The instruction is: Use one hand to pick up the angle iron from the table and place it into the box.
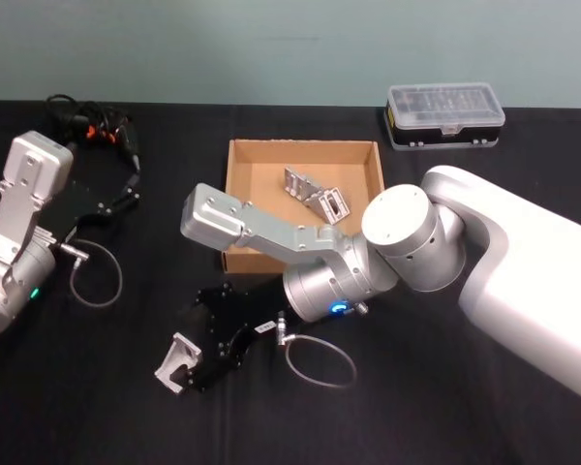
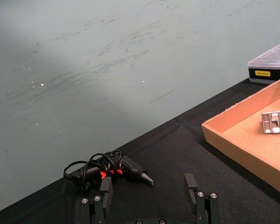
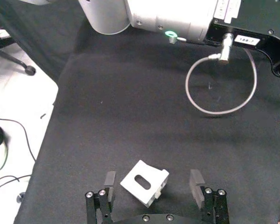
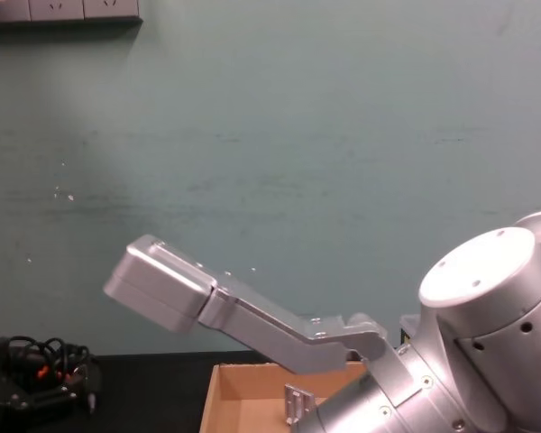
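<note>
While the left arm (image 1: pixel 17 228) sits folded at the table's left edge, the right arm (image 1: pixel 407 237) reaches in from the right side of the head view and does the work. Its thick pale link ends in a round joint at the box's right side. A boxy silver link (image 1: pixel 234 221) angles up and to the left from there, crossing over the box's front wall. In the chest view that link rises at a slant above the box. The wrist turns down and to the left, so the right gripper (image 3: pixel 152 176) points at the black table (image 1: pixel 97 417) in front of the box.

The right gripper's fingers (image 3: pixel 110 181) are spread wide with one on each side of the angle iron (image 3: pixel 143 183). There is a gap between each finger and the metal, so nothing is gripped. The angle iron lies on the table, well apart from the box, with its slotted face up. A grey cable loop (image 1: pixel 320 360) lies on the table just beside the wrist.

The left gripper (image 2: pixel 148 185) is also spread open and holds nothing. It faces a glue gun (image 2: pixel 119 169) near the table's far edge. Silvery brackets (image 1: pixel 315 194) lie inside the box, and a clear-lidded case (image 1: pixel 445 114) stands beyond its far right corner.
</note>
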